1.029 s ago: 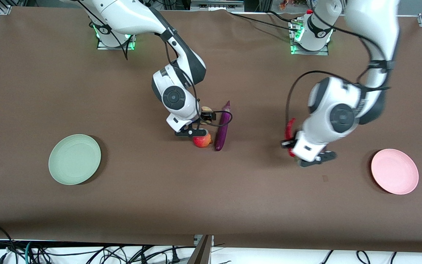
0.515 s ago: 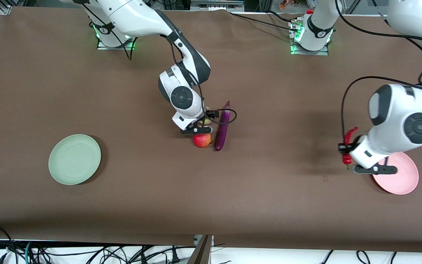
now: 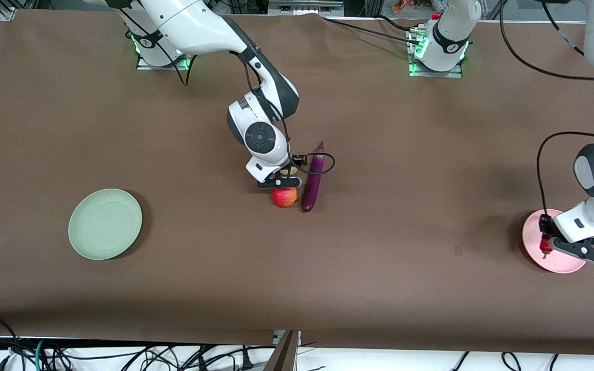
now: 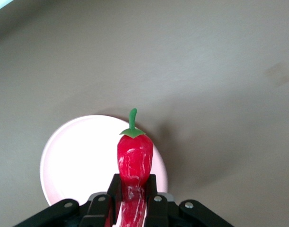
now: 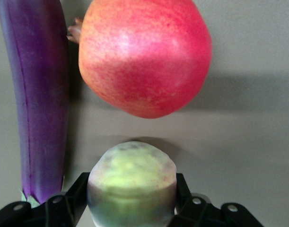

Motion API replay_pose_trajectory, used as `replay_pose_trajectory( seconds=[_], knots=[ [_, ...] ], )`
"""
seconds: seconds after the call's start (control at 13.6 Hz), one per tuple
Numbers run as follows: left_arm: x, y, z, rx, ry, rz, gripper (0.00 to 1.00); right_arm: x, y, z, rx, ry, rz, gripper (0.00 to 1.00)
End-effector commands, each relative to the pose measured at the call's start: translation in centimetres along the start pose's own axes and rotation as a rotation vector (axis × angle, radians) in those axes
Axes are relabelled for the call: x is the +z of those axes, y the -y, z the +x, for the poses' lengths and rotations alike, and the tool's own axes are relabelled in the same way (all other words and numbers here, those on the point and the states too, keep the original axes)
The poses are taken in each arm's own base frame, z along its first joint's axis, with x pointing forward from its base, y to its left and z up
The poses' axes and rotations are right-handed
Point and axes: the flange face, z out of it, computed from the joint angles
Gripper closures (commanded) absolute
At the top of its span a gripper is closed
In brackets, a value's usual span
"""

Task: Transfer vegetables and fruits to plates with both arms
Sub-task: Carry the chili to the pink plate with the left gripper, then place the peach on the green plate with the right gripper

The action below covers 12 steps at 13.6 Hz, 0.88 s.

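Note:
My left gripper [image 3: 545,238] is shut on the red chili pepper [image 3: 546,249] and holds it over the pink plate [image 3: 560,262]. In the left wrist view the chili [image 4: 134,153] sticks out from the gripper [image 4: 133,196], green stem outward, over the plate's [image 4: 78,161] rim. My right gripper [image 3: 295,166] is shut on the pale peach [image 3: 289,171], with a finger on each side of it [image 5: 131,182]. The red pomegranate [image 3: 284,197] lies just nearer the camera, beside the purple eggplant [image 3: 313,180]. The green plate [image 3: 105,223] lies bare at the right arm's end.
The brown table [image 3: 379,288] has open room between the fruit group and each plate. In the right wrist view the pomegranate [image 5: 144,56] and the eggplant [image 5: 35,94] lie close to the held peach. Cables hang off the table's front edge.
My left arm has carried the chili from mid-table toward the left arm's end, to over the pink plate. My right gripper has come down slightly and closed on the peach.

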Motion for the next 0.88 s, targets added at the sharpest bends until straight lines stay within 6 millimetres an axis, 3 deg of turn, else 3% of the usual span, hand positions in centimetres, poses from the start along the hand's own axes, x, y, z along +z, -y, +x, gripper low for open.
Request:
replay_pose_trajectory(
  seconds=[0.0, 0.07, 0.15, 0.22, 0.37, 0.51, 0.66, 0.81],
  knots=[
    [3.5, 2.4, -0.7, 0.108, -0.041, 0.033, 0.98, -0.3, -0.1, 0.3, 0.003, -0.006, 0.007, 0.85],
    [4.6, 2.8, -1.2, 0.107, -0.045, 0.035, 0.98, -1.3, -0.3, 0.6, 0.002, -0.015, 0.011, 0.85],
    [5.2, 3.0, -1.5, 0.100, -0.042, 0.028, 0.94, -3.6, -1.5, 1.3, 0.015, -0.018, 0.009, 0.85],
    [5.3, 3.0, -1.6, 0.096, -0.042, 0.025, 0.75, -6.3, -3.0, 2.2, 0.034, 0.000, -0.004, 0.85],
    [5.0, 3.0, -1.5, 0.078, -0.049, 0.024, 0.00, -10.8, -8.4, 4.2, 0.054, 0.052, -0.061, 0.85],
    [4.4, 2.8, -1.2, 0.083, -0.051, 0.023, 0.00, -13.8, -16.5, 6.9, -0.027, 0.097, -0.114, 0.85],
    [3.1, 2.7, -1.0, 0.083, -0.049, 0.020, 0.00, -16.4, -26.9, 10.3, -0.115, 0.078, -0.137, 0.85],
    [0.3, 2.0, -0.4, 0.095, -0.031, -0.002, 0.00, -17.0, -37.9, 13.2, -0.195, 0.055, -0.126, 0.85]
  ],
)
